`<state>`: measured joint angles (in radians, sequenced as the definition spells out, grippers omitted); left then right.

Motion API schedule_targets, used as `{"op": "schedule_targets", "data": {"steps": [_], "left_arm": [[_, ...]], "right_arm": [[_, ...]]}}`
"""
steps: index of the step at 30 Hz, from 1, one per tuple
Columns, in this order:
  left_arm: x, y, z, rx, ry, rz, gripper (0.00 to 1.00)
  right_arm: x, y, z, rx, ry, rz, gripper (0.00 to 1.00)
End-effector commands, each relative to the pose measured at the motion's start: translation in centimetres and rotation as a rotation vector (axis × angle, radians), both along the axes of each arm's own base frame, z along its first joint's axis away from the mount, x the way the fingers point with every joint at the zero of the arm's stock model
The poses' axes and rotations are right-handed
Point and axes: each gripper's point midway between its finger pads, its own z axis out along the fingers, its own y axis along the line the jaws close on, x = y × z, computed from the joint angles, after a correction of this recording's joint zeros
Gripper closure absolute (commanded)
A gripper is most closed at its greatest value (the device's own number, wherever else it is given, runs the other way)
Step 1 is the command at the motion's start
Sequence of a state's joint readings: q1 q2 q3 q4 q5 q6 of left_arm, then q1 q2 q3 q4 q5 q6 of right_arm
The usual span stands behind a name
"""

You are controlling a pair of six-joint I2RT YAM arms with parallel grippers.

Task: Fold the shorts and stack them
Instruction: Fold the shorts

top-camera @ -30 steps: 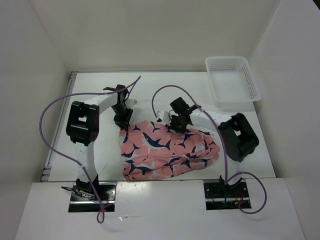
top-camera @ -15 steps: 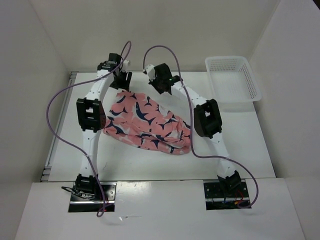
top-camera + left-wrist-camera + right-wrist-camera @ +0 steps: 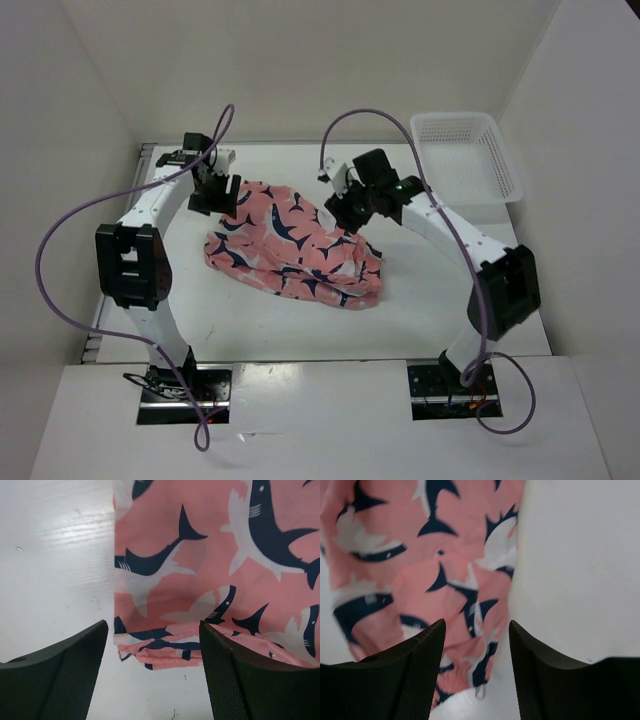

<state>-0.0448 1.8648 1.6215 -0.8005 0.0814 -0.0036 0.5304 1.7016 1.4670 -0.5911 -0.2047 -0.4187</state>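
Only the top view shows the whole scene: 1 pair of shorts [image 3: 295,245] lying rumpled in the middle of the table [image 3: 230,315], and 1 white basket [image 3: 468,160] at the far right. The 2 wrist views show the left gripper [image 3: 152,630] and right gripper [image 3: 476,630] each spread wide above the fabric's edge, gripping nothing.

Overhead view; wrist close-ups over shorts [image 3: 200,555]

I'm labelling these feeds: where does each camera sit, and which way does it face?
Top external: above and behind the bases, looking down on table, shorts, basket; left arm and right arm show.
Left wrist: on the left arm, looking down past its open left gripper at the shorts' edge.
Right wrist: likewise, past the open right gripper.
Shared: all see the shorts.
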Motion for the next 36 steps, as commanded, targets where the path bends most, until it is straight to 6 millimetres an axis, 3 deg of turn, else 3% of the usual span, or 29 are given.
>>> {"op": "schedule_targets", "data": {"steps": [1, 4, 7, 9, 12, 13, 17, 20, 23, 28, 31, 34, 35, 36], "left_arm": [[0.0, -0.2, -1.4, -0.02, -0.005, -0.009, 0.19], [-0.4, -0.6, -3.3, -0.039, 0.054, -0.018, 0.18], [-2.3, -0.9, -4.4, -0.056, 0.147, -0.025, 0.18], [-3.3, -0.8, -5.5, -0.055, 0.185, -0.023, 0.18], [-4.0, -0.5, -4.6, -0.056, 0.176, -0.015, 0.19], [-5.1, -0.4, -5.0, -0.055, 0.218, -0.013, 0.22], [-7.0, 0.1, -5.3, -0.045, 0.282, 0.001, 0.31], [-7.5, 0.5, -5.0, -0.026, 0.284, 0.008, 0.33], [-7.6, 1.5, -4.6, -0.017, 0.278, 0.033, 0.29], [-5.8, 3.5, -0.1, -0.015, 0.171, 0.087, 0.24], [-6.5, 4.4, 1.4, 0.016, 0.146, 0.109, 0.24], [-8.9, 5.2, 0.8, 0.064, 0.174, 0.128, 0.23], [-8.8, 5.4, 0.8, 0.076, 0.149, 0.133, 0.23], [-9.4, 5.3, -0.2, 0.076, 0.171, 0.133, 0.23]], "right_arm": [[-4.7, -0.4, -0.1, -0.004, 0.014, 0.165, 0.4], [-7.9, -0.7, -2.2, -0.016, 0.108, 0.23, 0.4], [-10.6, -2.0, -3.5, -0.056, 0.168, 0.294, 0.39], [-11.1, -3.0, -3.8, -0.099, 0.168, 0.314, 0.39], [-12.5, -3.8, -3.9, -0.116, 0.2, 0.341, 0.39], [-12.7, -3.9, -4.0, -0.125, 0.204, 0.352, 0.38], [-15.2, -3.9, -5.6, -0.193, 0.23, 0.437, 0.34], [-16.6, -4.4, -7.2, -0.244, 0.258, 0.468, 0.31], [-16.8, -4.6, -7.9, -0.263, 0.249, 0.459, 0.26], [-15.8, -4.1, -8.5, -0.271, 0.196, 0.423, 0.26], [-14.6, -3.7, -9.1, -0.261, 0.165, 0.364, 0.26], [-13.4, -3.5, -9.3, -0.26, 0.127, 0.316, 0.3], [-13.1, -3.5, -9.2, -0.264, 0.113, 0.308, 0.3], [-12.9, -3.3, -9.1, -0.259, 0.105, 0.308, 0.31]]}}
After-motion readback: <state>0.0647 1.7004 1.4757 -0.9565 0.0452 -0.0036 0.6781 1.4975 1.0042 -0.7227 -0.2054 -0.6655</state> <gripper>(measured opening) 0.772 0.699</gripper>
